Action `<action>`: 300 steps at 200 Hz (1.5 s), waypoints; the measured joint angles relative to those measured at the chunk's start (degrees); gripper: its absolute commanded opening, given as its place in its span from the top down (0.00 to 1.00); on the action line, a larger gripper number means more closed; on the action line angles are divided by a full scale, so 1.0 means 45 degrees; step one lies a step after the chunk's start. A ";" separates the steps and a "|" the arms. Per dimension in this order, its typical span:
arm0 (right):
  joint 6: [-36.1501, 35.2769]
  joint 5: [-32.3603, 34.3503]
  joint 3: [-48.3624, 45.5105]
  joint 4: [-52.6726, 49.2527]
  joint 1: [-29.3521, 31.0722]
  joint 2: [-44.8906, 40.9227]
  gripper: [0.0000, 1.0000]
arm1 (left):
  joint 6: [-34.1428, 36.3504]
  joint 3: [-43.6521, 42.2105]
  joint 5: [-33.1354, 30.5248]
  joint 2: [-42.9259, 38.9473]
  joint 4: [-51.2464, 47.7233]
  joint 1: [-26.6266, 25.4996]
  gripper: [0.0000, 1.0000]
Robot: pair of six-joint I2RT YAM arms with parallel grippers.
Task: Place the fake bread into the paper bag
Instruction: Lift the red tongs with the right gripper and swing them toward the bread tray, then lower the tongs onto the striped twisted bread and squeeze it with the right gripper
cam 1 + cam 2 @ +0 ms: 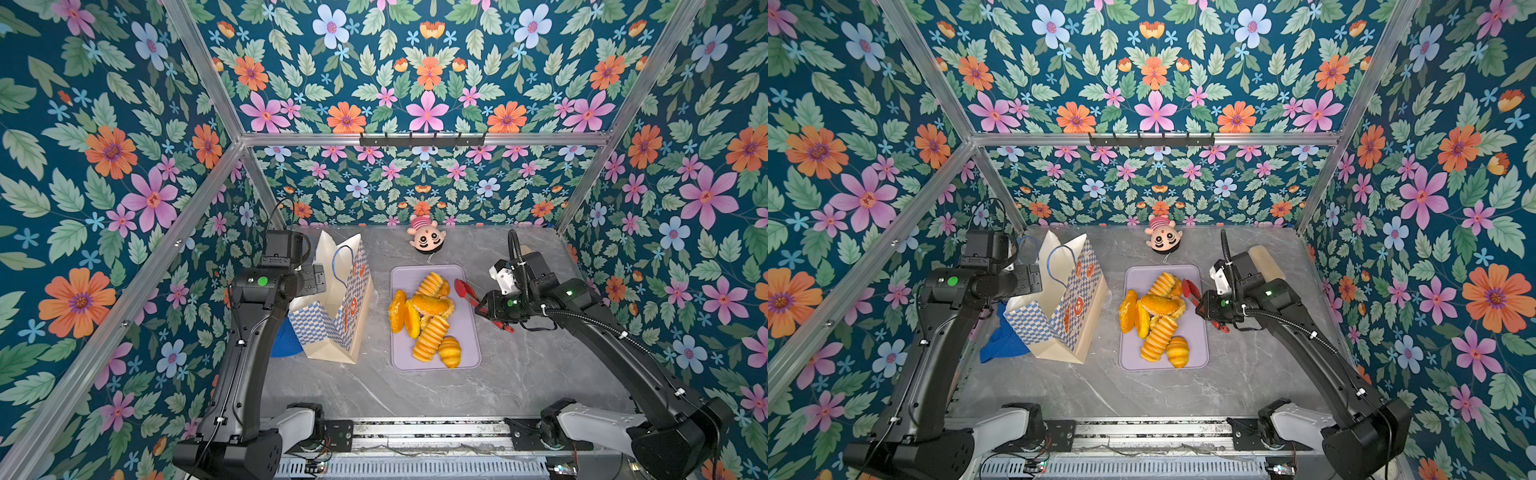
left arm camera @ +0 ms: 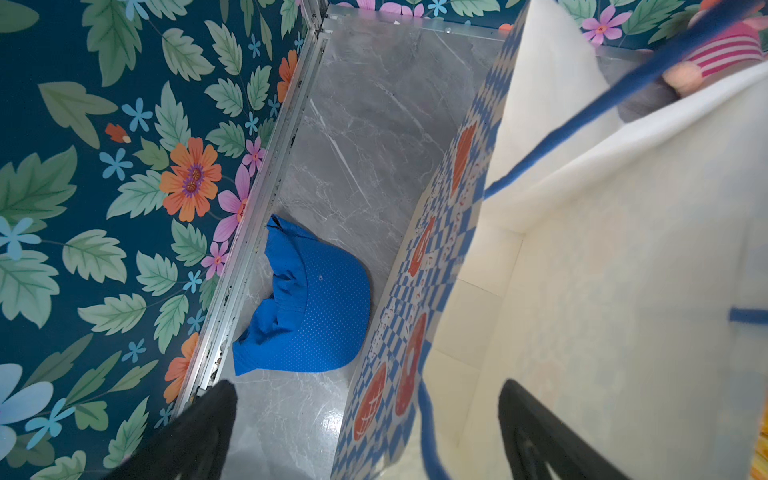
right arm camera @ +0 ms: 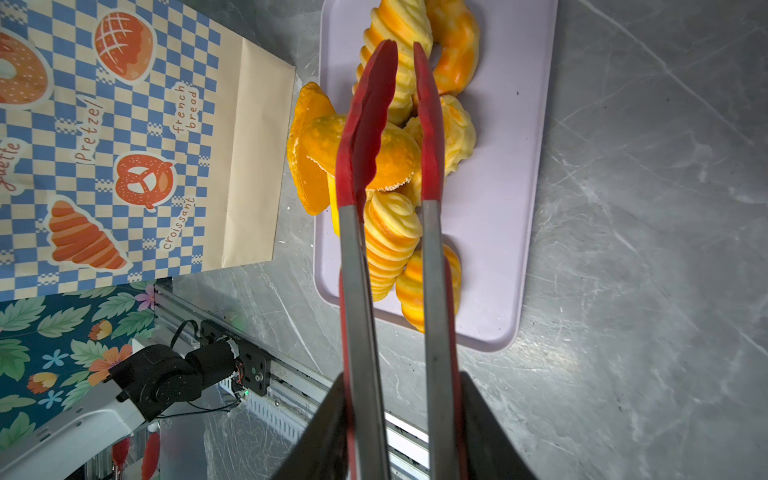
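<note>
Several glossy orange fake bread pieces [image 1: 428, 316] [image 1: 1158, 316] [image 3: 395, 158] lie piled on a lilac tray [image 1: 461, 357] [image 1: 1129, 357] [image 3: 507, 166]. The paper bag [image 1: 345, 307] [image 1: 1067, 307] [image 2: 623, 291] [image 3: 124, 145] stands open to the tray's left. My left gripper [image 1: 316, 280] [image 1: 1034, 279] [image 2: 365, 386] is open at the bag's rim, one finger outside and one inside the near wall. My right gripper [image 1: 482, 309] [image 1: 1202, 307] [image 3: 403, 378] is shut on red tongs [image 1: 463, 289] [image 1: 1188, 287] [image 3: 361, 145]. The tong tips hang slightly apart above the pile, holding nothing.
A blue cap [image 1: 282, 345] [image 1: 998, 343] [image 2: 316, 307] lies between the bag and the left wall. A doll head [image 1: 426, 239] [image 1: 1163, 239] rests at the back centre. A pale beige block [image 1: 1264, 262] sits behind my right arm.
</note>
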 measured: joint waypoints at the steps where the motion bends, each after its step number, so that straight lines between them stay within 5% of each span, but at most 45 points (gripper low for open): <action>1: 0.0000 0.0000 0.0000 0.0000 0.0000 0.0000 0.61 | 0.0000 -0.0019 0.0000 0.0000 0.0029 0.0000 0.02; 56: -0.0005 0.0058 -0.0092 -0.0019 0.0010 0.0243 0.59 | 0.0112 -0.1020 0.0573 0.0165 0.0947 0.0063 0.17; 102: -0.0015 0.0092 -0.0219 -0.0058 0.0010 0.0510 0.58 | 0.0379 -0.1603 0.0967 0.0185 0.1370 0.0058 0.62; 146: -0.0015 0.0000 -0.0141 -0.0010 0.0010 0.0758 0.56 | 0.0180 -0.1933 0.1632 -0.0092 0.1729 0.0058 0.85; 300: 0.0690 -0.0743 0.1530 0.1224 0.0010 0.3104 0.49 | -0.1889 -0.2803 0.3905 -0.1243 0.2361 0.0087 0.90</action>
